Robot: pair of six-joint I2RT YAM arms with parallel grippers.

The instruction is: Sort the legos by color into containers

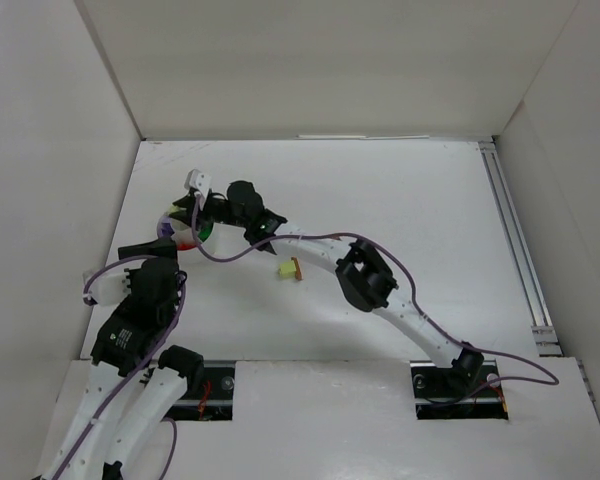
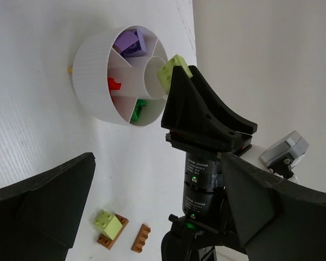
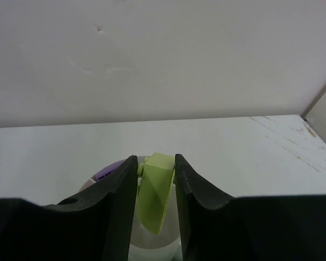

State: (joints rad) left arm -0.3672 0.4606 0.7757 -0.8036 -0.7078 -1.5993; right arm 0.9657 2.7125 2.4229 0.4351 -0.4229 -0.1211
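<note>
The container point(image 2: 92, 81) is a round white cup split into compartments around a middle tube. It holds a purple brick point(image 2: 130, 43), a red one point(image 2: 114, 84) and a green one point(image 2: 137, 111). My right gripper point(image 3: 156, 163) is shut on a pale green brick point(image 3: 157, 190) and holds it just above the container's middle; this brick also shows in the left wrist view point(image 2: 167, 75). My left gripper point(image 2: 157, 157) is open and empty, near the container point(image 1: 166, 222). A pale green brick on a brown one point(image 2: 110, 224) and a thin brown brick point(image 2: 141, 237) lie on the table.
White walls enclose the table on the left, back and right. A metal rail point(image 1: 510, 230) runs along the right side. The right arm point(image 1: 365, 275) arches across the middle with a purple cable. A small yellow piece point(image 2: 70, 69) peeks out from behind the container.
</note>
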